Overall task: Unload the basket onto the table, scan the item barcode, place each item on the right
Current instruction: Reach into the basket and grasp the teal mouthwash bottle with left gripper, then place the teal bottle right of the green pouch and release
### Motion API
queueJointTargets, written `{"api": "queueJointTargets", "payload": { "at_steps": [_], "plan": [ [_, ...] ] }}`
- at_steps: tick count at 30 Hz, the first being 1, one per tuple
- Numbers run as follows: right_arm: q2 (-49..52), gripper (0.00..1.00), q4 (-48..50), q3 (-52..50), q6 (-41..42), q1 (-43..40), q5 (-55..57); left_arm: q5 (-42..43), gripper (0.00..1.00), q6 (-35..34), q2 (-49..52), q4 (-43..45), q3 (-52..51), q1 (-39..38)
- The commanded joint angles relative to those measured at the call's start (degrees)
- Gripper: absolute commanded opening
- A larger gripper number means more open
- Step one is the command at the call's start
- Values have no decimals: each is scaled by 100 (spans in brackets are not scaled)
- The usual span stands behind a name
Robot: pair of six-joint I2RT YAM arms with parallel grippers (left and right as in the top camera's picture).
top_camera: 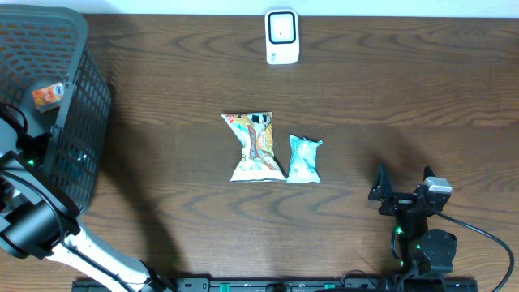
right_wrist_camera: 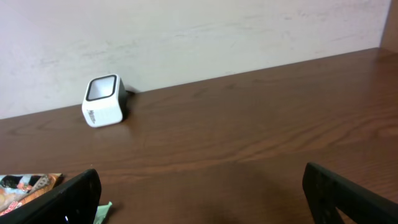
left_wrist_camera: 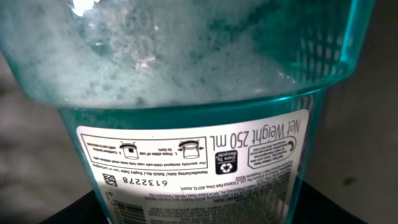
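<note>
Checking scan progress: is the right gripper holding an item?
No, the right gripper stands wide open, only the table showing between its fingers.

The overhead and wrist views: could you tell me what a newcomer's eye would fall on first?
A dark mesh basket fills the table's left end, and a yellow packet and a teal packet lie side by side mid-table. A white scanner stands at the far edge. A teal container with a white label fills the left wrist view.

The black right arm [top_camera: 426,243] sits low at the near right, its black two-finger right gripper [right_wrist_camera: 202,202] held level with jaws spread wide. The white-and-black left arm [top_camera: 36,223] bends toward the left edge; its jaws hold the teal container.
</note>
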Motion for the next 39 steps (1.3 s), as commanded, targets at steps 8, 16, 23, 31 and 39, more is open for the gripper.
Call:
{"api": "queueJointTargets", "payload": {
  "at_steps": [8, 16, 23, 31, 39],
  "plan": [
    [-31, 99, -20, -9, -42, 66, 13, -44, 49, 946, -256, 284, -87, 17],
    [-31, 99, -20, -9, -42, 66, 11, 1023, 48, 1163, -1445, 673, -87, 17],
    [-31, 99, -20, -9, -42, 66, 11, 1331, 48, 1165, -3163, 1060, -87, 17],
    [-31, 99, -20, -9, -42, 66, 13, 1307, 49, 1165, -5143, 1655, -90, -7],
    [-31, 99, -20, -9, -42, 66, 13, 2234, 48, 1434, -5399, 1285, -111, -1397]
  ]
}}
